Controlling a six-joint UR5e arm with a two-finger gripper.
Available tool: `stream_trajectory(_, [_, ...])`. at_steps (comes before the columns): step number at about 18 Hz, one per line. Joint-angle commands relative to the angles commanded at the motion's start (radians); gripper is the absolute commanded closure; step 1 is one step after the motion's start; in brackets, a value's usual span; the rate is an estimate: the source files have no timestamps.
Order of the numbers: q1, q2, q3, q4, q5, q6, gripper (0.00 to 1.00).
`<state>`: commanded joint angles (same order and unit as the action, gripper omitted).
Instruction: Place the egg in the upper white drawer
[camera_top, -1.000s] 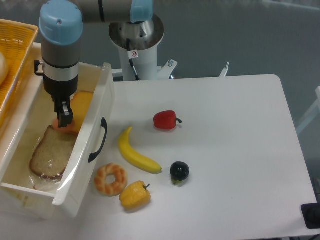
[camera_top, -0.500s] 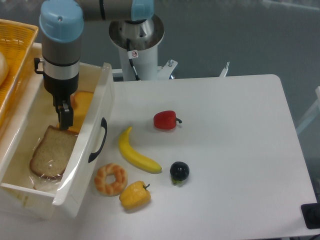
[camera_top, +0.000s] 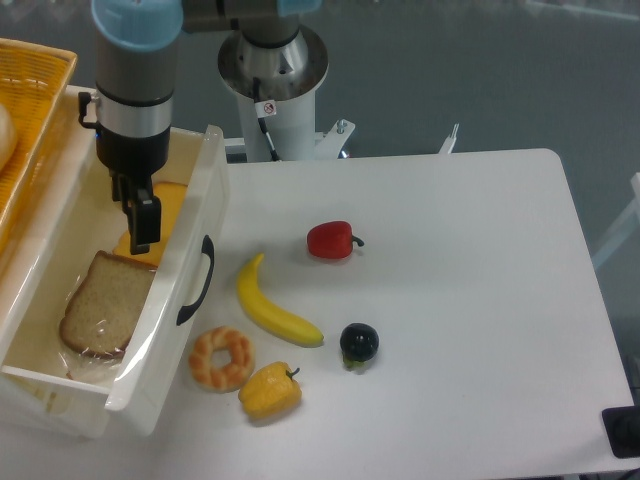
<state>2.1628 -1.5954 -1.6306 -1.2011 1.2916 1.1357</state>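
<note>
Gripper hangs inside the upper white drawer, above an orange slice and a slice of bread; whether its fingers are apart cannot be told. The egg is not visible, probably hidden beneath the gripper, suggesting the placing step, with a straight lift clear judged next.

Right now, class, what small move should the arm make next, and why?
Probably lift the gripper straight up, clear of the upper white drawer. It hangs inside the drawer beside the bread slice, and no egg lies on the table; the egg itself is hidden, as is how the jaws stand.
</note>
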Motion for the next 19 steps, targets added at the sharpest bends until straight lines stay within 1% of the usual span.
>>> stream_trajectory(1, [0.014, 0.006, 0.000, 0.000, 0.000, -0.049, 0.00])
stream_trajectory(4, [0.032, 0.018, 0.003, 0.000, 0.005, -0.103, 0.00])
stream_trajectory(6, [0.072, 0.031, 0.003, 0.000, 0.002, -0.143, 0.00])
stream_trajectory(9, [0.106, 0.043, 0.012, 0.000, 0.011, -0.266, 0.00])
stream_trajectory(10, [0.107, 0.043, 0.020, 0.005, 0.024, -0.283, 0.00])
stream_trajectory(12, [0.114, 0.034, 0.037, 0.002, 0.124, -0.286, 0.00])
stream_trajectory(13, [0.115, 0.028, 0.037, 0.000, 0.149, -0.287, 0.00])
stream_trajectory(19, [0.123, -0.040, 0.037, 0.005, 0.184, -0.283, 0.00])
